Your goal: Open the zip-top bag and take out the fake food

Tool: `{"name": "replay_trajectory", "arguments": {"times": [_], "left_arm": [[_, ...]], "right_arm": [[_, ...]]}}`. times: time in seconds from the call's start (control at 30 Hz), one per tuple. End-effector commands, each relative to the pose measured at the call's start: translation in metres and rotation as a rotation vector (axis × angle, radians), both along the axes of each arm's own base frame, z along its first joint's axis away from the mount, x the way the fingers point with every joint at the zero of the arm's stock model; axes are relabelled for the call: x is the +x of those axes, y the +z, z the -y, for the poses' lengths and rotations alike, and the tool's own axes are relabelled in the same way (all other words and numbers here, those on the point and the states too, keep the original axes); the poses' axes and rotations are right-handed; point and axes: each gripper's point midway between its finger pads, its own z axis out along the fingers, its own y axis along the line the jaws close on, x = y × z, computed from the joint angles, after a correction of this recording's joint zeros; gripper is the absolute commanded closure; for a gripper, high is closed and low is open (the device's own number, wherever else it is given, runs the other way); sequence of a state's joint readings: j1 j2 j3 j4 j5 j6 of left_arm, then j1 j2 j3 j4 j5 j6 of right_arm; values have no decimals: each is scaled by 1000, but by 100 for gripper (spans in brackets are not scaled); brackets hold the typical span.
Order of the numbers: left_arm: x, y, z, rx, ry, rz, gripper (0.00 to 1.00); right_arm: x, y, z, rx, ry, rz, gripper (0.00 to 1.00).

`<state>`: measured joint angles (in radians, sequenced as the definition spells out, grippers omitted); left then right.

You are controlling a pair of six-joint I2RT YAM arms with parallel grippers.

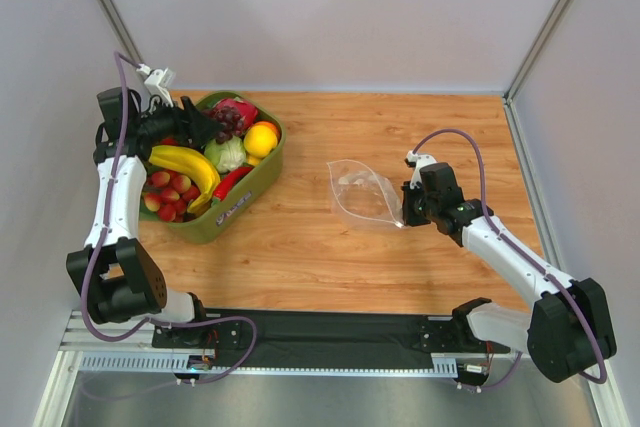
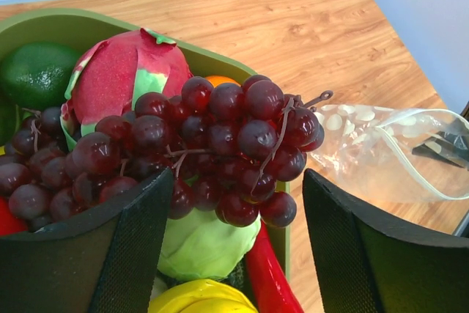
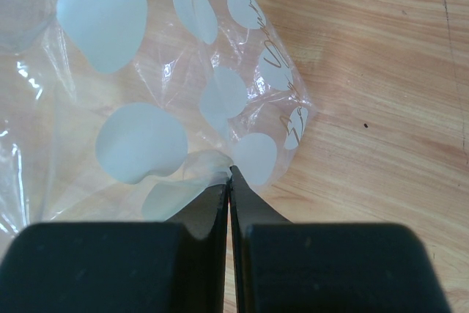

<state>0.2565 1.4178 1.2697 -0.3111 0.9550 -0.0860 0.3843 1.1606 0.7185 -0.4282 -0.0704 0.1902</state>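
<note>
The clear polka-dot zip-top bag (image 1: pixel 362 195) stands open on the wooden table, right of the bin, with no food visible inside. My right gripper (image 1: pixel 405 209) is shut on its near right corner, and the wrist view shows the pinched plastic (image 3: pixel 146 93) at the closed fingertips (image 3: pixel 231 174). My left gripper (image 1: pixel 205 127) is open over the olive bin (image 1: pixel 235 212), its fingers on either side of the dark purple grape bunch (image 2: pixel 220 137). The banana (image 1: pixel 185 165), the yellow lemon (image 1: pixel 260 139), the red chili (image 1: pixel 230 183) and the red round fruits (image 1: pixel 168 195) lie in the bin.
The pink dragon fruit (image 2: pixel 117 71), the green cabbage (image 2: pixel 205 243) and a dark green lime (image 2: pixel 37 71) also fill the bin. The bag shows at the right of the left wrist view (image 2: pixel 388 155). Grey walls enclose the table at the back and both sides.
</note>
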Motion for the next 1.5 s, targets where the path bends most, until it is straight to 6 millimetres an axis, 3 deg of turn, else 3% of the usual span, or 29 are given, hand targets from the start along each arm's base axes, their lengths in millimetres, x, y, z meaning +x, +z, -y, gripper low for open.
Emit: {"name": "replay_trajectory", "arguments": {"times": [0.0, 0.33, 0.5, 0.67, 0.7, 0.83, 0.9, 0.97, 1.07, 1.27, 1.47], "left_arm": [[0, 21, 2, 37, -12, 79, 20], [-12, 52, 3, 57, 36, 153, 3], [-22, 60, -9, 115, 139, 165, 1], [-39, 62, -31, 177, 313, 135, 1], [-42, 62, -33, 187, 334, 132, 1], [-66, 66, -42, 212, 431, 124, 1], [-76, 64, -46, 219, 469, 100, 1], [-88, 66, -48, 222, 500, 90, 1], [-104, 67, -50, 232, 534, 80, 1], [-127, 66, -52, 255, 574, 64, 1], [-137, 59, -54, 275, 589, 33, 1]], "right_arm": [[5, 7, -2, 22, -10, 27, 100], [7, 16, 1, 12, -22, 48, 98], [10, 25, 3, 4, -30, 66, 88], [16, 40, 4, 2, -42, 95, 55], [15, 41, 4, -1, -40, 92, 43], [20, 62, 6, -7, -45, 131, 24], [25, 81, 8, -14, -44, 174, 7], [32, 102, 15, -39, -68, 229, 0], [41, 133, 20, -57, -85, 309, 0], [56, 176, 25, -59, -112, 425, 0], [67, 193, 21, 18, -114, 457, 0]]}}
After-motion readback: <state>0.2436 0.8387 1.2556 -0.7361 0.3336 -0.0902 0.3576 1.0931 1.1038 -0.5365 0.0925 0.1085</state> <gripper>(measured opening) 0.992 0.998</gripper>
